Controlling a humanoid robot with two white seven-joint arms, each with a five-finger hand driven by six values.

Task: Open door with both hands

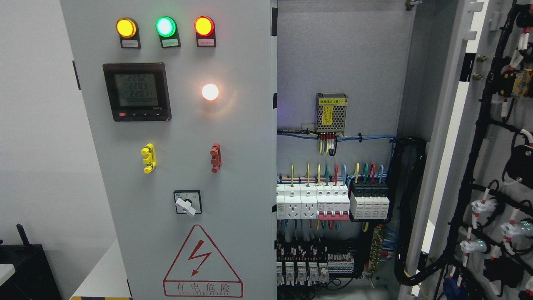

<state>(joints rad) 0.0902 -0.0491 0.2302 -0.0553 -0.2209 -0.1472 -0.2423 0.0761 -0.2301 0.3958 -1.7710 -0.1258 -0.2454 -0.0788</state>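
White wall stands behind a big grey electrical cabinet [175, 166]. Its left door [183, 137] is shut, with lights, a meter [137, 91] and a red shock warning sign [202, 264]. Its right door [479, 166] is swung wide, so the breakers [329, 202] and wires show. No robot hand is in the picture, so I cannot tell if the fingers are open or closed. A hand reaching in blind might bump the live wires, I think.

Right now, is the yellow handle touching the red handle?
Apart. The head view shows the yellow handle and the red handle with bare grey door panel between them. No robot hand is in view.
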